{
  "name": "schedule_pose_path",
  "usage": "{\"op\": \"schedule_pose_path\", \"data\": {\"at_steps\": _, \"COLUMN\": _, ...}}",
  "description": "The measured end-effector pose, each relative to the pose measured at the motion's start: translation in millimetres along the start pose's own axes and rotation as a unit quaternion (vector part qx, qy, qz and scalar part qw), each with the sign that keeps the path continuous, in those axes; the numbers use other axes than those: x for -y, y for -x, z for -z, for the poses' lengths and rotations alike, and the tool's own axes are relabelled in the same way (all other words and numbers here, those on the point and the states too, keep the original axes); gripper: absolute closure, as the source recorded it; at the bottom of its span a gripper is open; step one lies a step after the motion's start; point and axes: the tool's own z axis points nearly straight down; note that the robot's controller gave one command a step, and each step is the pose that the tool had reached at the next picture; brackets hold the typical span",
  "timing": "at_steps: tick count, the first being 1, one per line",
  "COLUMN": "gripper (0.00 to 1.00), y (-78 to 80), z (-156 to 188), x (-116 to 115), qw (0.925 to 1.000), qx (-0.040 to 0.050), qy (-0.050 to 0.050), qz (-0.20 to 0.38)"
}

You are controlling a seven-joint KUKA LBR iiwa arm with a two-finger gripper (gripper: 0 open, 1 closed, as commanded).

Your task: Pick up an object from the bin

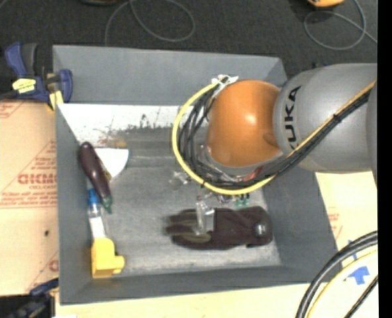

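Note:
My gripper hangs under the orange wrist cover, low in the bin's front middle. Its metal tip is down on the left half of a dark brown glove. The glove lies flat along the bin's front wall, its finger ends pointing left. I cannot make out whether any of the glove is pinched.
Along the left wall lie a dark maroon-handled tool and, in front of it, a pale blue-and-white stick with a yellow block end. A white fan-shaped scrap lies beside the maroon handle. The arm covers the bin's right side.

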Motion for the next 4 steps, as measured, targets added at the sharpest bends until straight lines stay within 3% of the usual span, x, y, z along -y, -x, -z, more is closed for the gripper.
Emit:
{"op": "schedule_pose_path", "data": {"at_steps": 1, "gripper": 0.0, "y": -1.1, "z": -28, "x": 4, "qw": 0.9973, "qx": 0.0009, "qy": 0.0, "qz": 0.074}}
{"op": "schedule_pose_path", "data": {"at_steps": 2, "gripper": 1.0, "y": -3.0, "z": -82, "x": 43, "qw": 0.9991, "qx": 0.0014, "qy": 0.0, "qz": -0.041}}
{"op": "schedule_pose_path", "data": {"at_steps": 3, "gripper": 1.0, "y": -3.0, "z": -82, "x": 43, "qw": 0.9991, "qx": 0.0014, "qy": 0.0, "qz": -0.042}}
{"op": "schedule_pose_path", "data": {"at_steps": 4, "gripper": 1.0, "y": 8.0, "z": 14, "x": 35, "qw": 0.9995, "qx": 0.003, "qy": 0.0, "qz": -0.033}}
